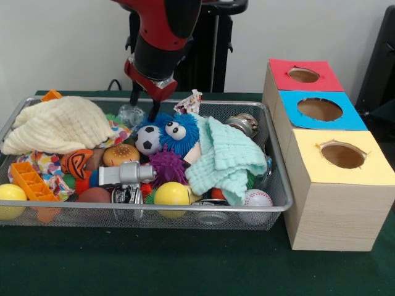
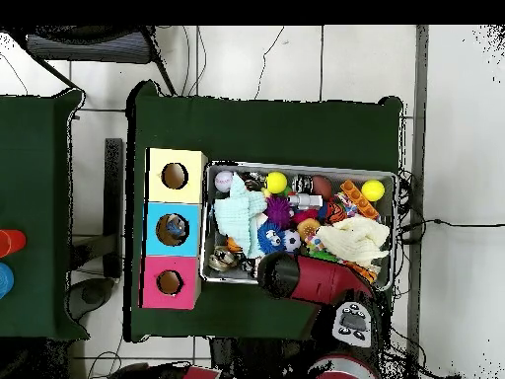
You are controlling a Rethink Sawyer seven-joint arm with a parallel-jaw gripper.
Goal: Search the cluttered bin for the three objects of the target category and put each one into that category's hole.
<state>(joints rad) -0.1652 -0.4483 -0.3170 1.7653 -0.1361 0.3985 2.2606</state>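
One gripper [image 1: 143,106] hangs over the bin [image 1: 271,203] (beside the soccer ball [image 1: 148,139]).

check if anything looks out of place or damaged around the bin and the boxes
Nothing is spilled: every toy sits inside the mesh bin, except one inside the blue box. The one oddity is the hole in the yellow box, whose edge looks ragged and torn, unlike the cleaner cut in the blue box.

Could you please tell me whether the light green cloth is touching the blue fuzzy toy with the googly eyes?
Touching. In the front view the light green cloth lies against the right side of the blue fuzzy toy, with no gap between them.
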